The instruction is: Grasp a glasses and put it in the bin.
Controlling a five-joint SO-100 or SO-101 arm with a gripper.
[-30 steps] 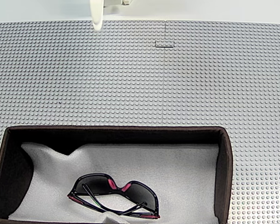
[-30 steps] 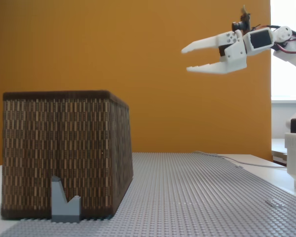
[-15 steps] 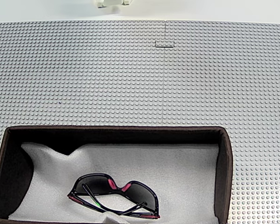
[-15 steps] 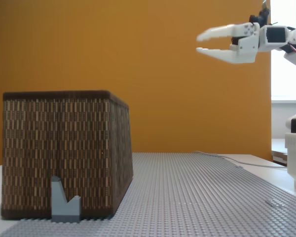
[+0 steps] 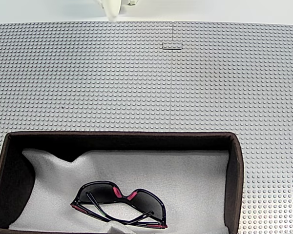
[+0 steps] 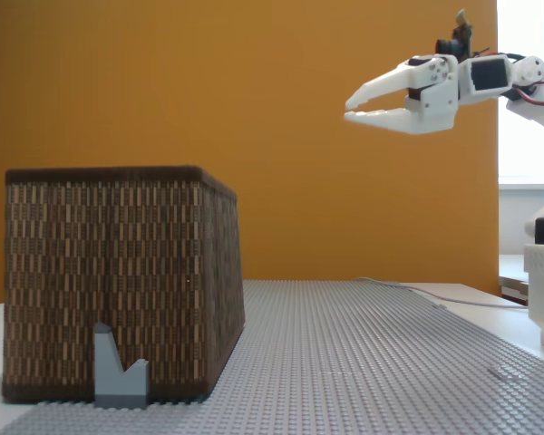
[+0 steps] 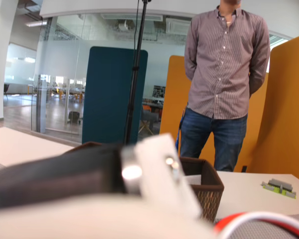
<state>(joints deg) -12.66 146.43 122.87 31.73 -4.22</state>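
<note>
The grey studded base plate [image 5: 146, 83] is the largest thing, and in the top-down fixed view a wide part of it lies bare between the pincer and the box. The large rectangular bin with dark brown woven walls and white foam lining [image 5: 233, 170] stands at the lower edge of that view, which cuts off its near wall; in the side fixed view [image 6: 118, 281] it stands low and far to the left of the pincer, and its inside is hidden there. In the wrist view a person in a striped shirt and blue jeans [image 7: 224, 79] stands behind the bin [image 7: 209, 186], cut off at the top edge. The black wraparound sunglasses with dark lenses and pink-red accents [image 5: 119, 202] lie on the foam in the bin, well apart from the pincer. The white two-finger pincer [image 6: 352, 104] hangs high in the air with its fingers closed and nothing between them. A small grey block [image 6: 120, 370] stands against the bin's front wall.
</note>
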